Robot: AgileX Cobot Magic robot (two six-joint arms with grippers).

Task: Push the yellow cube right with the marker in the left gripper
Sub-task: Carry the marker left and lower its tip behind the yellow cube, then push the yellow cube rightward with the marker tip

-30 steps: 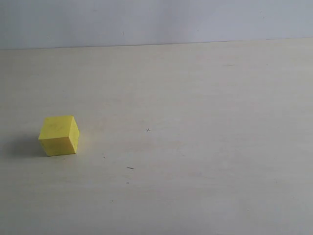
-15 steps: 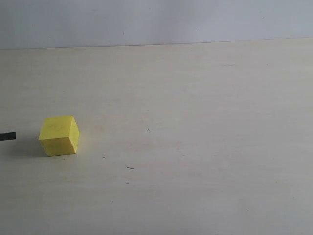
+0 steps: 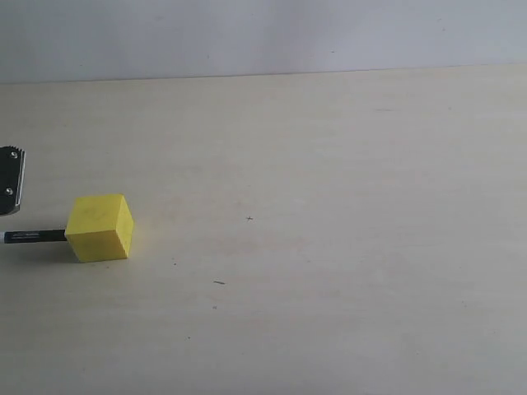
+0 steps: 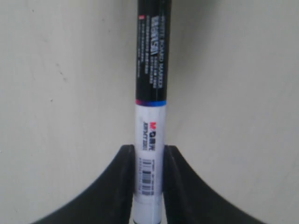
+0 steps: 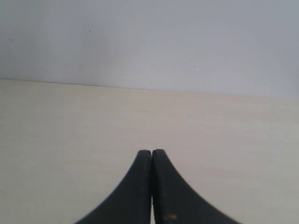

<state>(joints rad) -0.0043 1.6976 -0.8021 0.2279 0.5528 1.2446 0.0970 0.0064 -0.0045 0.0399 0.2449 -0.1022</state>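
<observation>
Pushing well here calls for a slow, level drive along the pen's own length, I judge. The left gripper (image 4: pixel 148 150) has its two black fingers clamped on the white barrel of the marker (image 4: pixel 150 93), and a sideways swing could twist the pen in that grip. In the outside view the marker lies level just left of the yellow cube (image 3: pixel 100 228). Its dark end meets the low part of the cube's left edge and seems to touch it. That left face is hidden, so whether the tip bears on its middle cannot be told. An off-centre contact would likely turn the cube rather than slide it straight. A dark metal plate (image 3: pixel 10 183) with screws, probably part of that arm, shows up and to the left of the cube. The cube sits flat on the pale table (image 3: pixel 346 247). Right of the cube there are only a few tiny dark specks (image 3: pixel 218 282), flat marks that should not catch it, so nothing blocks the path. Beyond the cube run the table's far edge and a plain grey wall (image 3: pixel 247 33). The right gripper (image 5: pixel 152 156) has its fingers pressed together on nothing, and its place relative to the cube cannot be told.
</observation>
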